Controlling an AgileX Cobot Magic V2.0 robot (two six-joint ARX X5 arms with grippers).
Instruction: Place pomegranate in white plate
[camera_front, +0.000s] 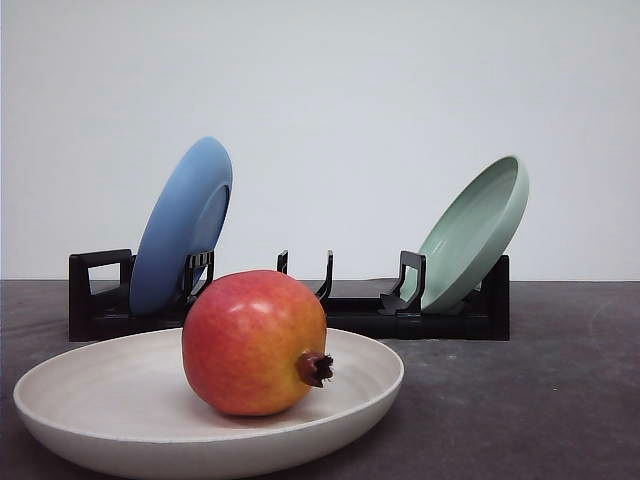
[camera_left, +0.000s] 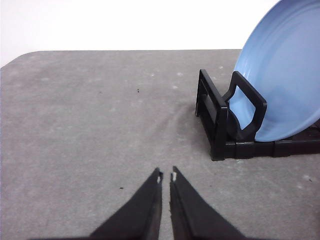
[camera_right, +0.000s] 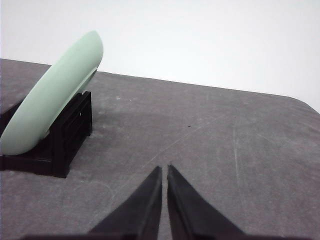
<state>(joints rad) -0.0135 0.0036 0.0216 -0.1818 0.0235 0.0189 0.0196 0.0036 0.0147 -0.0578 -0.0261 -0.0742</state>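
Pomegranate (camera_front: 255, 343) sits in the white plate (camera_front: 90, 395), calyx pointing right, apart from both grippers. Left gripper (camera_left: 166, 176) hangs empty, jaws pressed together, black rack (camera_left: 220, 120) and blue plate (camera_left: 282, 75) ahead to one side. Right gripper (camera_right: 164, 170) likewise closed on nothing, green plate (camera_right: 55, 90) off ahead.

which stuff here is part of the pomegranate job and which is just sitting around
Part of the job:
- round red-and-orange pomegranate, lying in the plate
- wide shallow off-white plate

Just sitting around:
- tilted blue plate in the rack
- tilted pale green plate in the rack
- black plastic dish rack
- grey table
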